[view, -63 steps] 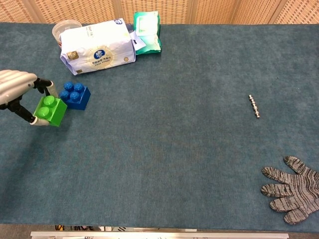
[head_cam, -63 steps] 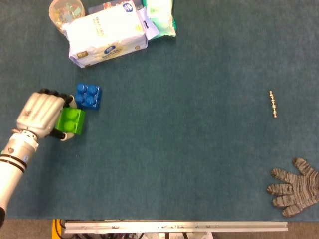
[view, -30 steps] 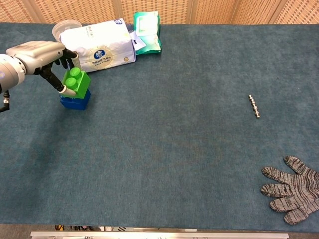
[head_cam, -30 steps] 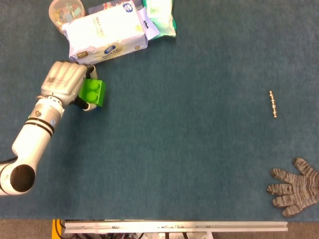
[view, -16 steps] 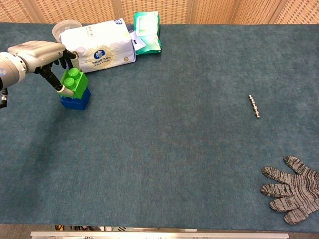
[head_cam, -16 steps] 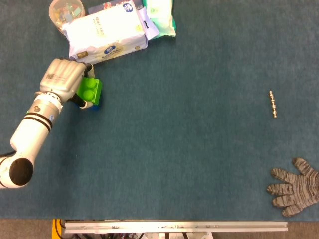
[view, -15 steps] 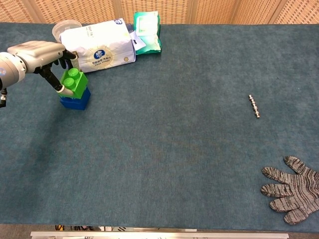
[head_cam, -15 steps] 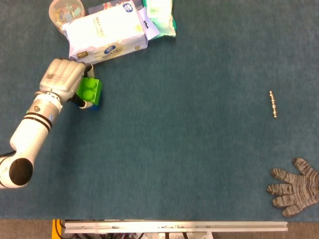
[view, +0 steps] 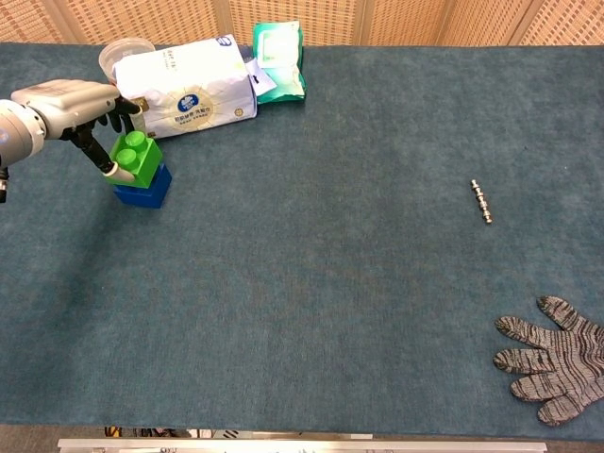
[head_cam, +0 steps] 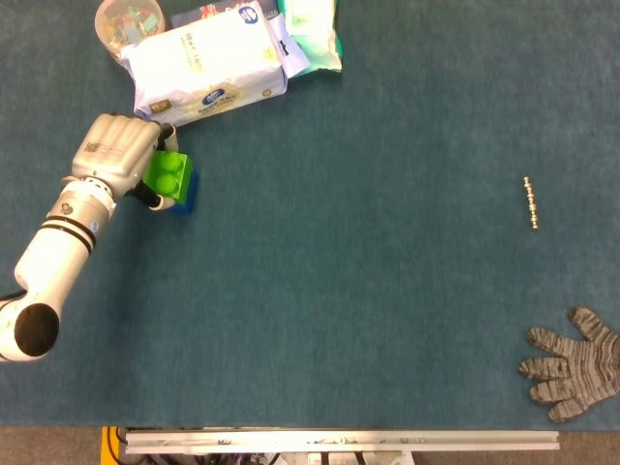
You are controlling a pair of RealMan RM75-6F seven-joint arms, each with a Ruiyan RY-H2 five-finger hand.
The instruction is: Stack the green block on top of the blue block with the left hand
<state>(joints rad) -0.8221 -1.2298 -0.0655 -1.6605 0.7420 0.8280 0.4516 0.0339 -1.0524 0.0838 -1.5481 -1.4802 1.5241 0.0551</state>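
Note:
The green block sits on top of the blue block, which shows only as a blue strip in the head view. My left hand grips the green block from its left side, thumb at the near face and fingers at the far face. The stack stands at the table's far left, just in front of the white pack. My right hand is in neither view.
A white tissue pack, a green wipes pack and a clear plastic cup lie just behind the blocks. A small metal chain piece lies at the right, and a grey knit glove at the near right corner.
My left hand carried the green block from beside the blue block up and onto it. Over the last half second it shifted the green block slightly left, still gripping it.

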